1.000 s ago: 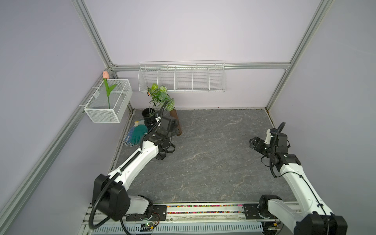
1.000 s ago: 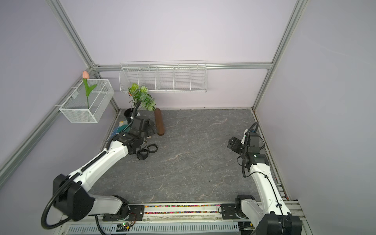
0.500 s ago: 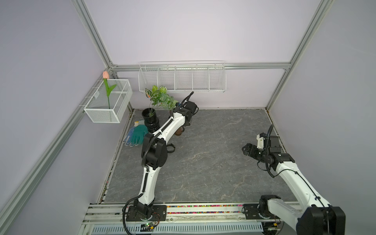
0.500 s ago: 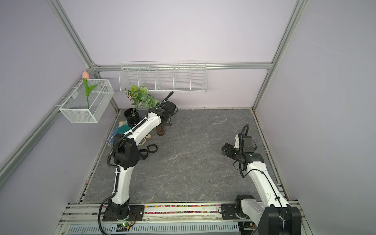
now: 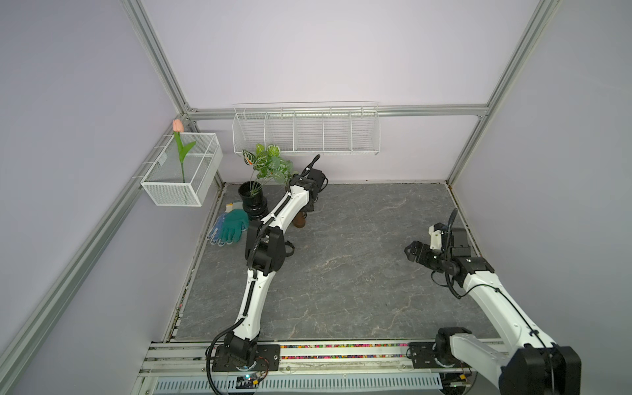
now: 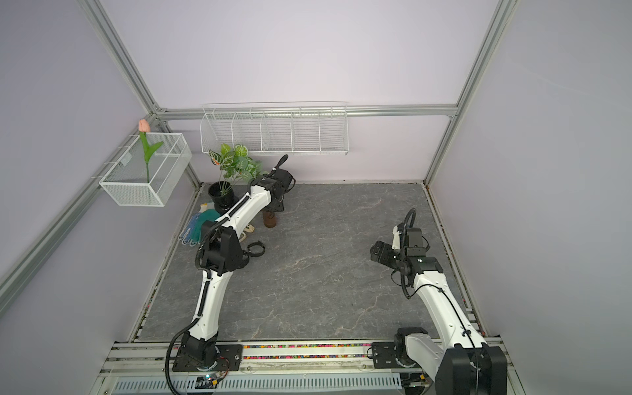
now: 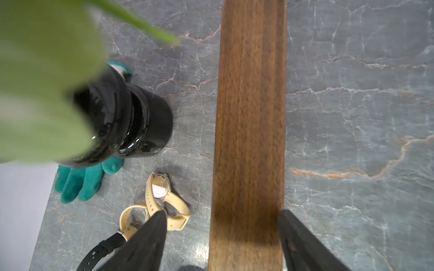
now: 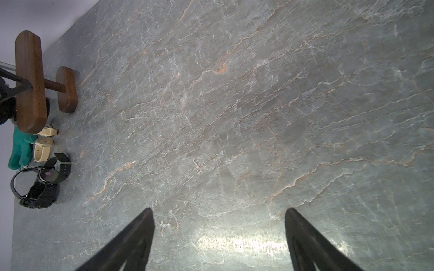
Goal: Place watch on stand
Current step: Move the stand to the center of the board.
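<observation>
Black ribbed vase (image 5: 253, 205) sits in the back left corner of the grey marbled table (image 5: 359, 273), with a fake leafy plant (image 5: 270, 164) in it. A teal glove (image 5: 234, 222) lies right against its base, over a white blue-dotted glove (image 5: 214, 235). There's a five-bay wire rack (image 5: 306, 133) on the back wall, and a mesh basket (image 5: 181, 174) holding a pink tulip (image 5: 176, 126) on the left wall.

1. A grey, marble-veined table (image 5: 359, 273) carries everything, and all of it sits bunched toward the far left corner.
2. A black ribbed vase (image 5: 253, 205) stands farthest into that corner.
3. A green glove (image 5: 232, 225) lies flat by the left edge, just beside the vase on its near side.
4. A brown wooden stand (image 7: 249, 117) stands just right of the vase.
5. Two beige watches (image 7: 159, 190) lie between glove and stand.
6. Some black watches (image 8: 49, 176) lie just beside the beige ones, on their near side.
</observation>
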Robot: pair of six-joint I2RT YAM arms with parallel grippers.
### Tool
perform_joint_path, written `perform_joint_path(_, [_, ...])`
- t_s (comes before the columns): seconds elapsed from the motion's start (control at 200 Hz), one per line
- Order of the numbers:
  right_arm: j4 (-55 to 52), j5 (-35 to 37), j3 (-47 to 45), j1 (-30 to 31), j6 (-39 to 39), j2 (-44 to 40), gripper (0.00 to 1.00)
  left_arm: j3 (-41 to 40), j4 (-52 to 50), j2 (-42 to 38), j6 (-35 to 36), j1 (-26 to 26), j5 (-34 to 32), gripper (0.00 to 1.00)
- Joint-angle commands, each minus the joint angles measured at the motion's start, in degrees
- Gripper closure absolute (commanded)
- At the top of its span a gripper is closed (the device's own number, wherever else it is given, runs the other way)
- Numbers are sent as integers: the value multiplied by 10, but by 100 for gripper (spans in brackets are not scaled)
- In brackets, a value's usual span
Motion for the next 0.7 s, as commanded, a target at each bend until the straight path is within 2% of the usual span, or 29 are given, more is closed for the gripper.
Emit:
perform_joint_path(0.0, [-1,4,-8,5,-10,-4,12,7,-12,5,20,0,29,24])
perform_joint_path(0.235, [-3,-2,-11,10,-12,-18,12,4,10,12,35,5,65,28])
perform_joint_path(0.505, [-7,-2,-15,13,-12,-35,12,16,8,27,36,13,62,39])
perform_joint_path(0.695, [-7,3,-20,14,-12,-50,12,16,8,33,34,20,61,40])
